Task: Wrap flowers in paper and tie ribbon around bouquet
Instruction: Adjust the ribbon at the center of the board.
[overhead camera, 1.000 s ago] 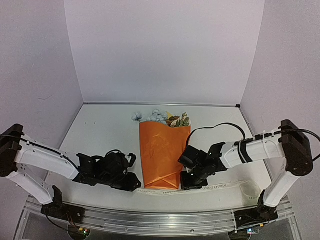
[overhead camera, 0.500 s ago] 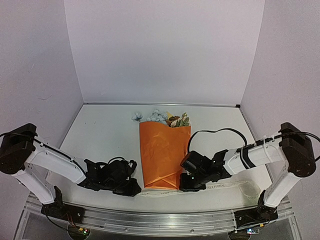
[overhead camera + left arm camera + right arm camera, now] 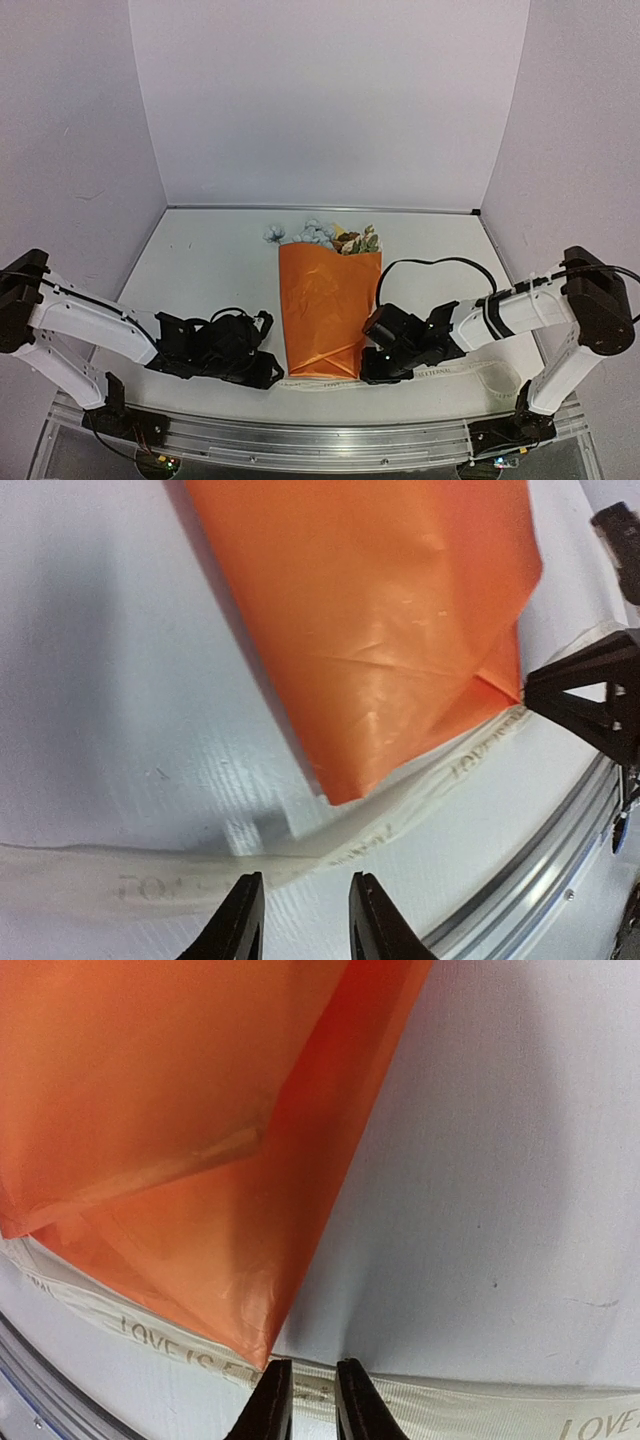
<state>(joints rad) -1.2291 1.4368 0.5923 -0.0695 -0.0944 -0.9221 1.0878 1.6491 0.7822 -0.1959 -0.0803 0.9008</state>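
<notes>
1. Bouquet (image 3: 322,305) lies flat in the middle of the desk (image 3: 210,260). Its long axis runs away from you, with the flowers (image 3: 318,233) at the far end. The narrow folded end sits at the near edge, between your two claws.
2. Ribbon (image 3: 455,372) lies flat on the desk, crosswise to the bouquet, and passes under that near end. More of it shows trailing to the right.
3. Left claw (image 3: 305,900) is low on the desk, just left of the narrow end. Its fingers are moderately apart and hold nothing. The ribbon runs across right at its tips, and the orange corner lies just beyond.
4. Right claw (image 3: 312,1380) is low, just right of the narrow end, with its fingers narrow. The ribbon crosses the slit at the tips. You cannot tell whether it is pinched or only straddled.
5. Judgement: the tie depends on the ribbon lying square across the bundle, with one tail beside each claw. Each arm is nearer its own tail.
6. Risk, as a guess: the ribbon sits very close to the bundle's tip, so pulling the tails up could slide it off the end.
</notes>
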